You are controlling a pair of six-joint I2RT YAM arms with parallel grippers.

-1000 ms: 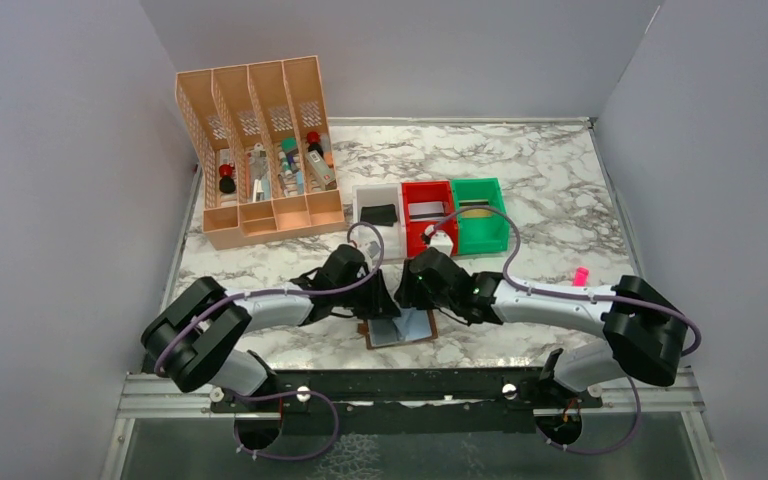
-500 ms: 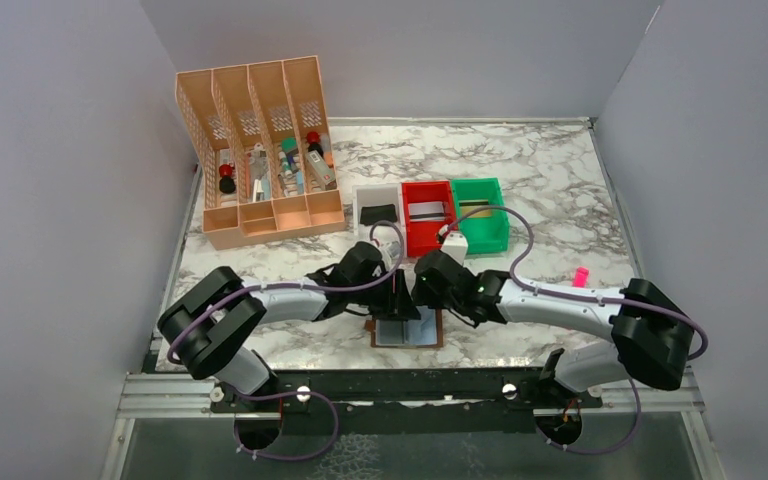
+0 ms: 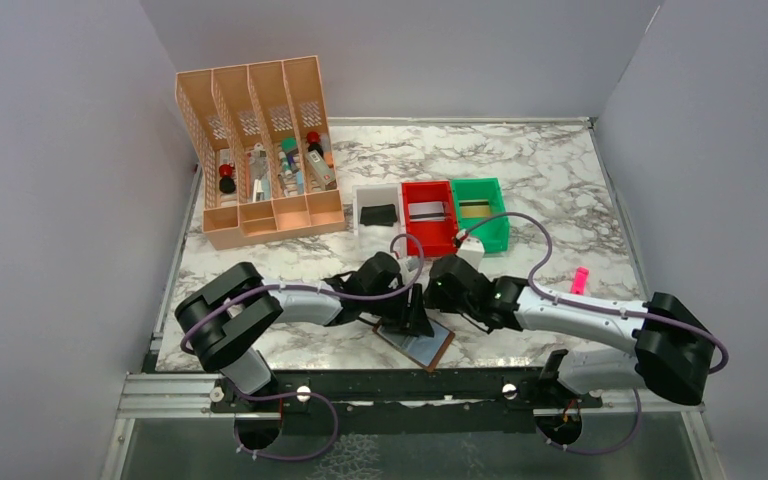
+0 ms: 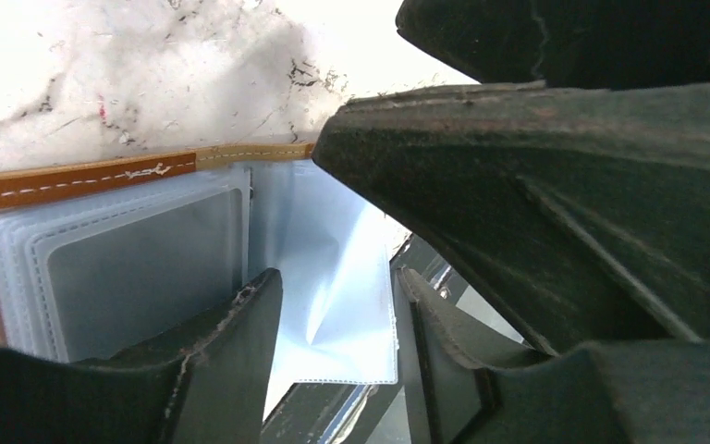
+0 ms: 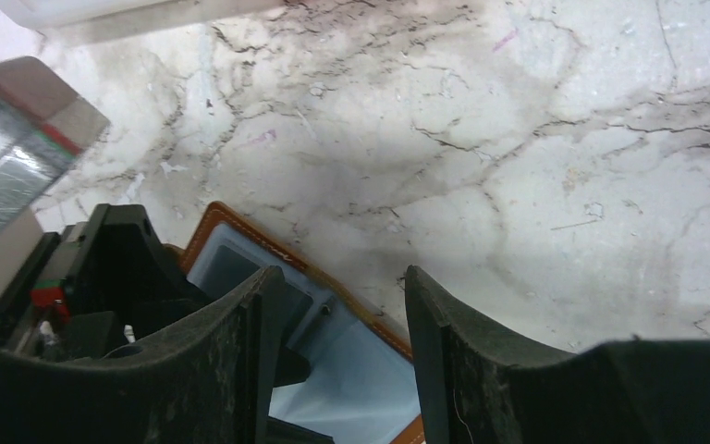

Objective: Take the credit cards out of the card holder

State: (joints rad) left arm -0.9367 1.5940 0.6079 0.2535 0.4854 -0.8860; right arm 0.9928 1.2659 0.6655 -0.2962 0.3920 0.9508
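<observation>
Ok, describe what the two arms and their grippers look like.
Both the left arm and right arm have pale grey-white tubular links between chunky black joint housings. A purple cable loops loosely along each. The left gripper and right gripper are matte black, each with two broad, blunt fingers scuffed at the edges.

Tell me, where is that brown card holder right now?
In the top view the card holder lies open on the marble table, near its front edge about centre, partly under the left tool.
</observation>
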